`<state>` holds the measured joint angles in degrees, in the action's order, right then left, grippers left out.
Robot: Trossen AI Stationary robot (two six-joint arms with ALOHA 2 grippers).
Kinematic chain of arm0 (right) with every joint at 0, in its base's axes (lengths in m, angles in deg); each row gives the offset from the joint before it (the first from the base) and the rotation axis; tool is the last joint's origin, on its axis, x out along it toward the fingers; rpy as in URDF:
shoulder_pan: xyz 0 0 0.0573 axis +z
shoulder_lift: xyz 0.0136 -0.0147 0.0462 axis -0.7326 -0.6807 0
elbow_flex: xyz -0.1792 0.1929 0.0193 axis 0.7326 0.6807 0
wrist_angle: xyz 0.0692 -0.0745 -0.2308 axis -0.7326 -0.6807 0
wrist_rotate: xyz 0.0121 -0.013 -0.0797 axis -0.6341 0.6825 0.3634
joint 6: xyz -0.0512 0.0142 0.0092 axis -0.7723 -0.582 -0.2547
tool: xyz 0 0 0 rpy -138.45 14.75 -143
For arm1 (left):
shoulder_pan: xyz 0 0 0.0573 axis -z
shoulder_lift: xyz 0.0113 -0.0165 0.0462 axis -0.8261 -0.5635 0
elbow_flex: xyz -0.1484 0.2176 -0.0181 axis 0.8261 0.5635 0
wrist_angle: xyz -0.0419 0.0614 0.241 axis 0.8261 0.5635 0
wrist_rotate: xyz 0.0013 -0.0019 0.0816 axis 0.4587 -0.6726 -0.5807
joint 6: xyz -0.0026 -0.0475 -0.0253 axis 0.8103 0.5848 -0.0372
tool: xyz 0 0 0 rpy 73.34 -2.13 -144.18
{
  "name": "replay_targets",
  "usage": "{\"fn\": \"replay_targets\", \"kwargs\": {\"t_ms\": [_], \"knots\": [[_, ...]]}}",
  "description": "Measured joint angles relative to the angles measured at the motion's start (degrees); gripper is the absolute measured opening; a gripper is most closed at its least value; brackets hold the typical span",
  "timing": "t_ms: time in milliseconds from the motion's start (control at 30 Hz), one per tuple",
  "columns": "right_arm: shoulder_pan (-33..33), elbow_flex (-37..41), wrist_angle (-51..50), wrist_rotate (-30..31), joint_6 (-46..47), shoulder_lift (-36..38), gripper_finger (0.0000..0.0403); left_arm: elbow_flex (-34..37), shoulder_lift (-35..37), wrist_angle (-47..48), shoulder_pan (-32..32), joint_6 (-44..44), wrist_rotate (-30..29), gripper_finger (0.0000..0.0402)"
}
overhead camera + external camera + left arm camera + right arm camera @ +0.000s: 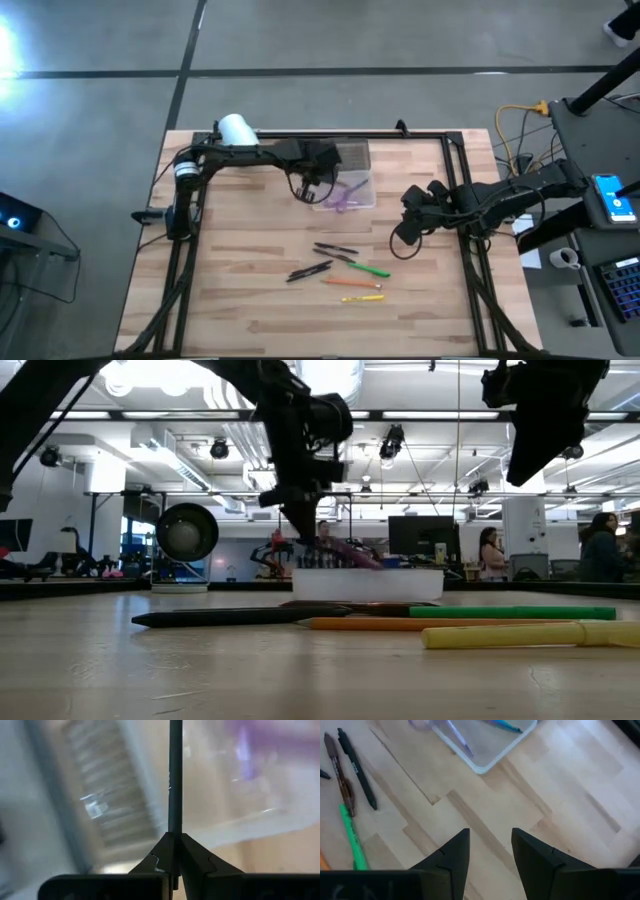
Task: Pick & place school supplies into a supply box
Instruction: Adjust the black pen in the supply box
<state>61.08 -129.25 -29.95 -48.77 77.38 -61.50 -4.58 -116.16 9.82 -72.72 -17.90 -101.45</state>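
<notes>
The supply box (362, 186) is a clear case near the table's far middle, its grey ribbed lid (352, 153) open behind it. Purple scissors (345, 197) lie inside. My left gripper (175, 840) hangs over the box's left part (315, 180), shut on a thin dark pen (175, 775). Several pens lie on the wood nearer the front: black (335, 248), green (366, 267), orange (350, 283) and yellow (362, 298). My right gripper (490, 845) waits open above bare wood right of the box (402, 232). My left gripper pinches the dark pen near one end (175, 832) between its two fingertips. The fingers slant steeply down and the pen lies crosswise to them. The pen is lifted clear, its free end sticking out sideways over the box.
A white roll (238, 130) stands at the table's far left corner. A black rail (400, 135) runs along the far edge. Bare wood lies left of the pens and along the front edge. People stand in the room behind the table (492, 555).
</notes>
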Motion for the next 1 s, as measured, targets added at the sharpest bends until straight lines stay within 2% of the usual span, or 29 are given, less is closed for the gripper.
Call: {"fn": "replay_targets", "kwargs": {"t_ms": [67,167,300,500,567,733,1000], "knots": [[0.0,0.0,0.0,0.2,0.0,0.0,0.0137,-1.6,0.1,2.2,-0.1,0.6,-3.1,0.0001],[0.0,0.0,0.0,0.3,0.0,0.0,0.0137,-3.9,0.1,6.5,-0.3,3.5,-4.5,0.0001],[0.0,0.0,0.0,0.6,0.0,0.0,0.0137,-5.4,0.1,8.1,-0.4,12.4,-5.3,0.0001],[0.0,0.0,0.1,1.8,0.0,0.0,0.0137,-9.7,0.1,5.9,0.4,28.6,7.6,0.0001],[0.0,0.0,0.1,1.8,0.0,0.0,0.0137,-9.9,0.1,3.6,1.1,31.2,9.3,0.0001],[0.0,0.1,0.1,1.8,0.0,0.0,0.0137,-7.1,-0.2,-1.6,1.3,36.8,9.5,0.0001],[0.0,0.3,0.0,1.8,-0.4,0.0,0.0137,0.9,-2.5,-8.9,0.8,39.2,11.1,0.0001]]}}
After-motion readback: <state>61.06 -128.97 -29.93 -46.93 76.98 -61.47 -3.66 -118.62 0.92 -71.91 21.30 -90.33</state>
